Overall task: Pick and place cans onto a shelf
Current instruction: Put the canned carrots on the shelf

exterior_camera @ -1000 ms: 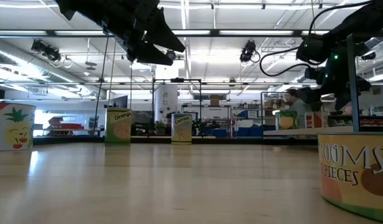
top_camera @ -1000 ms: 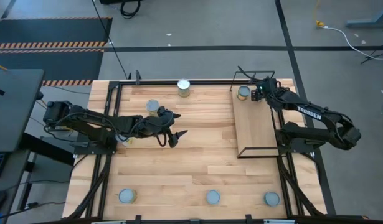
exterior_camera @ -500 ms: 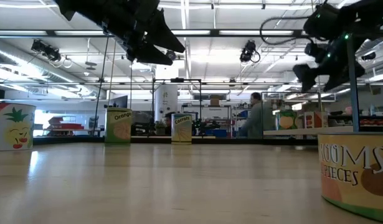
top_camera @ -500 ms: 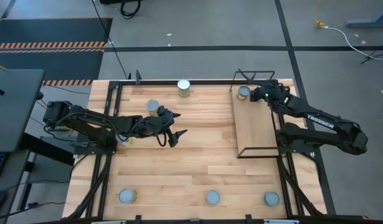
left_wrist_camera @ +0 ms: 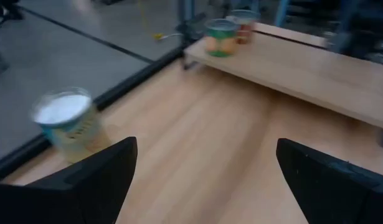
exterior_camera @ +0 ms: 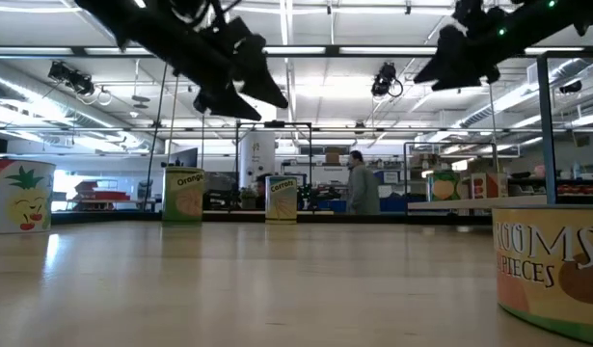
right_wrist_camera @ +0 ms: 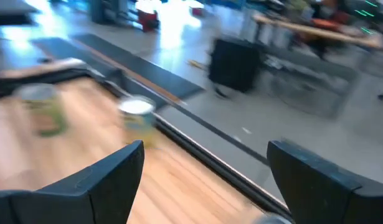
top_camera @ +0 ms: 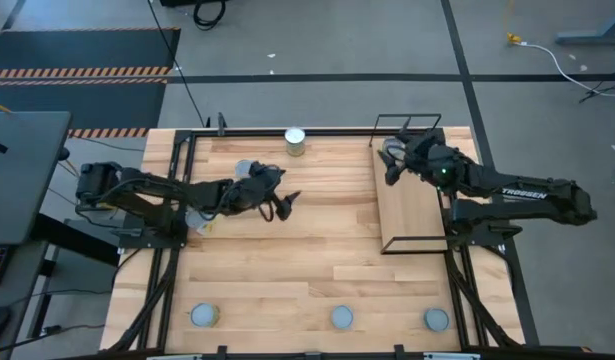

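Observation:
A can [left_wrist_camera: 220, 37] stands upright at the far end of the brown shelf [top_camera: 412, 205]; it also shows in the low view [exterior_camera: 445, 185]. Two cans stand on the table at the far side: one [top_camera: 295, 141] by the far edge, one [top_camera: 245, 170] partly under my left arm. My left gripper [top_camera: 283, 204] is open and empty, raised above the table's middle [exterior_camera: 240, 82]; the can by the far edge shows in its wrist view [left_wrist_camera: 66, 124]. My right gripper [top_camera: 391, 170] is open and empty, high above the shelf's far left corner [exterior_camera: 460, 53].
Three more cans stand along the table's near edge [top_camera: 204, 316], [top_camera: 342, 317], [top_camera: 436, 319]. The shelf's black wire frame [top_camera: 407, 120] rises at its far end. Bare planks lie between the two arms. A person [exterior_camera: 359, 185] walks in the room beyond.
My right gripper has risen and swung toward the table's left; the can stays upright on the shelf. My left gripper has gone a little toward the table's far edge.

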